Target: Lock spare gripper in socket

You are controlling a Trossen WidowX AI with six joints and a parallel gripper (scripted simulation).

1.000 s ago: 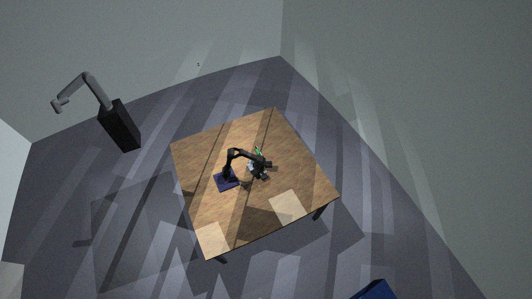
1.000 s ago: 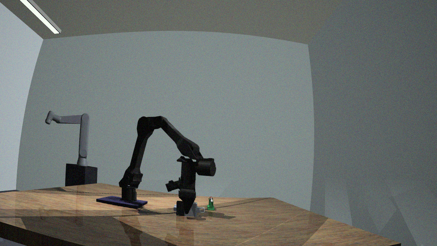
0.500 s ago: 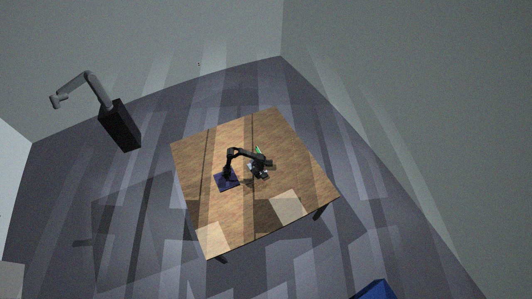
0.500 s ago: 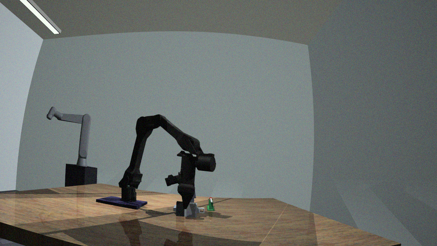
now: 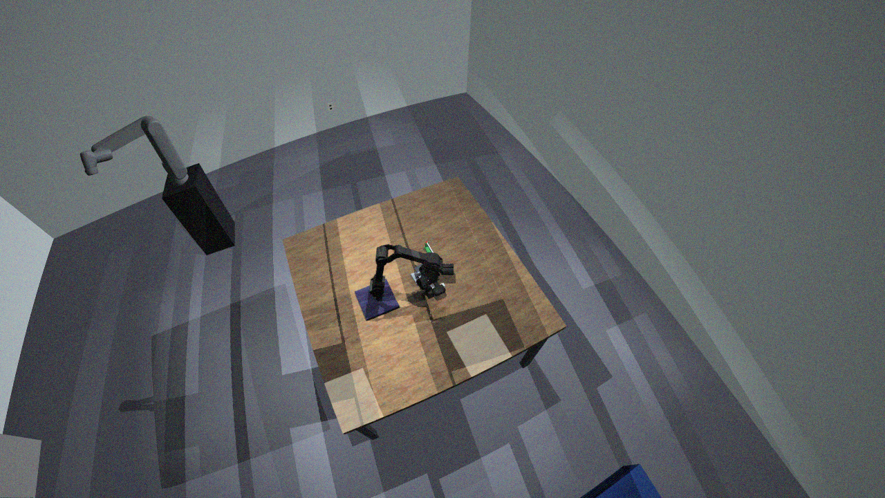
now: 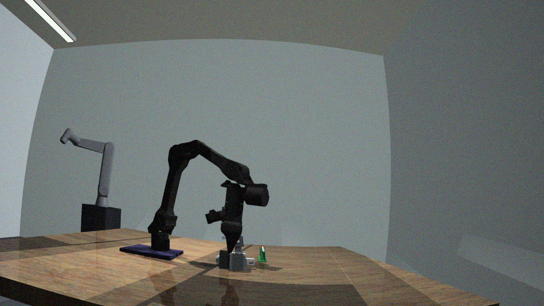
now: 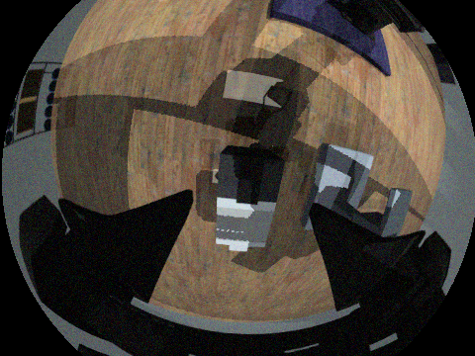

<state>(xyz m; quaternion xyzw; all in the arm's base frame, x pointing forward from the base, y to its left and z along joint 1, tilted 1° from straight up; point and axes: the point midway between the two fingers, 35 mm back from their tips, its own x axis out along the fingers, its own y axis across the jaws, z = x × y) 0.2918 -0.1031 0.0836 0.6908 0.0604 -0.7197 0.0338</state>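
Observation:
My gripper (image 6: pixel 230 251) (image 7: pixel 253 203) is open and points down, its fingertips apart around and above a block (image 6: pixel 237 262) (image 7: pixel 243 223). The block stands on the table, with a dark top and grey front in the wrist view; nothing is gripped. A pale tab (image 7: pixel 215 175) shows at its left side. A grey bracket-like piece (image 7: pixel 331 178) (image 5: pixel 415 277) with open, hollow parts lies to the block's right in the wrist view, close to one finger. I cannot tell for certain which piece is the mount or the spare gripper, nor pick out the lock pin.
A narrow green piece (image 5: pixel 429 249) (image 6: pixel 261 255) with red and white on top stands beyond the grey piece. The arm's base stands on a purple plate (image 5: pixel 368 312) (image 6: pixel 133 250) (image 7: pixel 317 22). All stand on the wooden table (image 5: pixel 395 390) (image 6: pixel 64 270). A grey arm on a black pedestal (image 5: pixel 204 216) is off the table.

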